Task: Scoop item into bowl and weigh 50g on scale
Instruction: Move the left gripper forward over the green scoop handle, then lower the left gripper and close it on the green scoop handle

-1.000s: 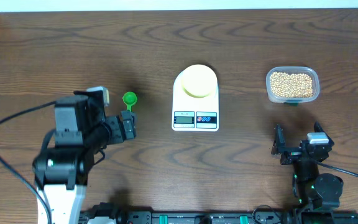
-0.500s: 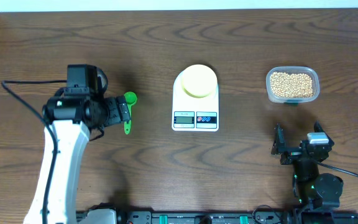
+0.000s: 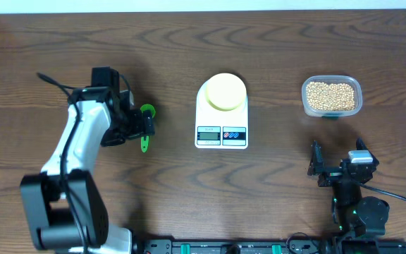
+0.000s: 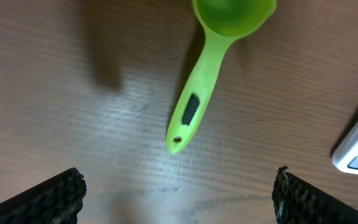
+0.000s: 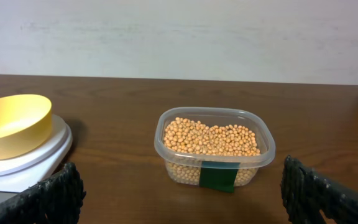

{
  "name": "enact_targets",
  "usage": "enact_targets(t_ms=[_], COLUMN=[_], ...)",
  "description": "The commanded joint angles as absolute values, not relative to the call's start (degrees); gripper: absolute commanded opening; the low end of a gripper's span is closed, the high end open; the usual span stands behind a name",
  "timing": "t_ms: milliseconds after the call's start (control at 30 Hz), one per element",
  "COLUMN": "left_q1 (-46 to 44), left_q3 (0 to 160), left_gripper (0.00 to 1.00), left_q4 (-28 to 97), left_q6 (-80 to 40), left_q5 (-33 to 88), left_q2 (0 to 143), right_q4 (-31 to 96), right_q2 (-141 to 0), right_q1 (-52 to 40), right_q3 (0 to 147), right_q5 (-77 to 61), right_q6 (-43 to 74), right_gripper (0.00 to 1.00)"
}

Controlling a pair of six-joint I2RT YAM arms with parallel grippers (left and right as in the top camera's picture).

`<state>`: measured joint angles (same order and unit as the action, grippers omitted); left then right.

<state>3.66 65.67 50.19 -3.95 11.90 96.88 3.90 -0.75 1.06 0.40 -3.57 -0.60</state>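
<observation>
The beans (image 5: 210, 138) are lying heaped in a clear plastic tub (image 5: 253, 155) with a dark green label on its near wall. The tub is sitting at the far right of the table (image 3: 62, 42), apart from the scale (image 3: 221, 130). The pale yellow bowl (image 3: 224, 92) is resting on the scale's round platform at the middle of the table, with the display and the red and blue buttons facing me. Left of the scale, a green scoop (image 4: 201, 93) is lying flat on the wood, its cup toward the far edge and its handle pointing back toward me. I am hovering my left gripper (image 3: 145, 127) right over that scoop with the jaws spread wide and gripping nothing; in my left wrist view the handle's tip is showing between and just ahead of my two fingertips (image 4: 55, 199). I am holding my right gripper (image 3: 337, 164) wide open as well, raised near the front edge on the right, facing the tub and clasping nothing.
</observation>
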Motion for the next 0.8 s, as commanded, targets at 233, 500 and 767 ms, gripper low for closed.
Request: enact_targets(t_ms=[233,500,767], left_q1=[3.9,3.9,3.9], left_q3=[66.5,65.5,63.5], left_gripper=[0.99,0.88,0.60], left_q4=[46.9,44.0,40.1], left_q6=[2.8,3.0,3.2], left_q5=[14.5,14.6,14.6], left_q2=[103.8,104.9,104.9], right_q4=[4.1,4.1,4.1], right_q2=[-0.8,-0.8,-0.8], right_q1=[1.4,1.4,1.4], right_q3=[0.3,0.3,0.3], right_q5=[-3.2,-3.2,-3.2], right_q6=[0.0,0.0,0.0], right_gripper=[0.99,0.99,0.99])
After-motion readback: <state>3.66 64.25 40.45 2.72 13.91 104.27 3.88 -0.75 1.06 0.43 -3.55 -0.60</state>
